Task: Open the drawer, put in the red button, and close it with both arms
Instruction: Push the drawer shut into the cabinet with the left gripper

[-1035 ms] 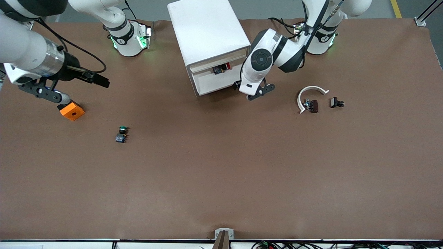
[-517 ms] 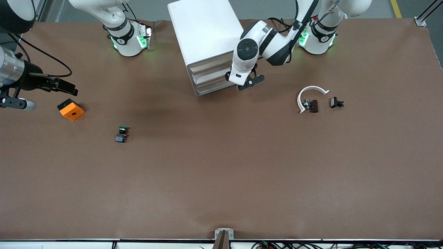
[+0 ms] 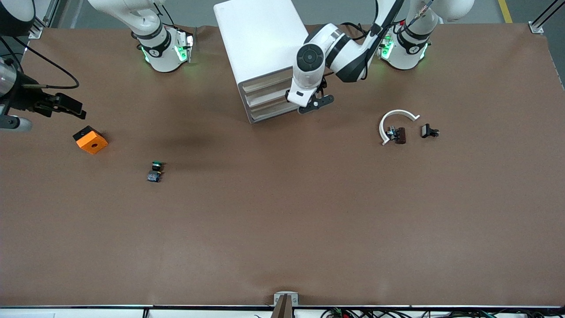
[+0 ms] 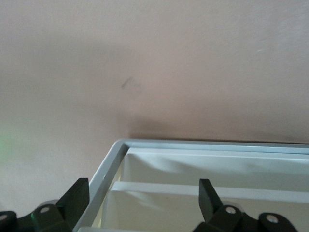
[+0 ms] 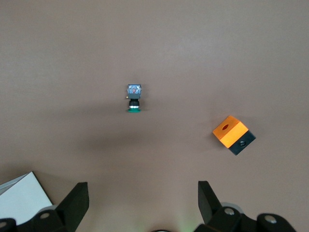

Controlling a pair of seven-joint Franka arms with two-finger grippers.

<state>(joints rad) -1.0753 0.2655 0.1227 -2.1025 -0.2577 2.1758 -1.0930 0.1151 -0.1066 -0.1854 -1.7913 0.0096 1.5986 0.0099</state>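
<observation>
The white drawer cabinet [image 3: 260, 39] stands between the two arm bases, and its three drawer fronts [image 3: 268, 98] sit flush. The red button is hidden from every view. My left gripper [image 3: 310, 105] is open and empty at the drawer fronts' corner toward the left arm's end. In the left wrist view my left gripper [image 4: 145, 200] spans the cabinet's frame edge [image 4: 108, 164] with nothing between the fingers. My right gripper [image 3: 70, 107] is open and empty over the table at the right arm's end. In the right wrist view my right gripper [image 5: 143, 203] holds nothing.
A green-capped button [image 3: 155, 171] and an orange block [image 3: 90, 140] lie at the right arm's end; both show in the right wrist view, the button [image 5: 134, 99] and the block [image 5: 233, 134]. A white curved piece [image 3: 395, 115] and two small dark parts [image 3: 398, 134] [image 3: 429, 130] lie at the left arm's end.
The drawer that stood open with the red button in it is now shut, the left gripper following it in. The right arm has drawn back from the orange block toward the table's end.
</observation>
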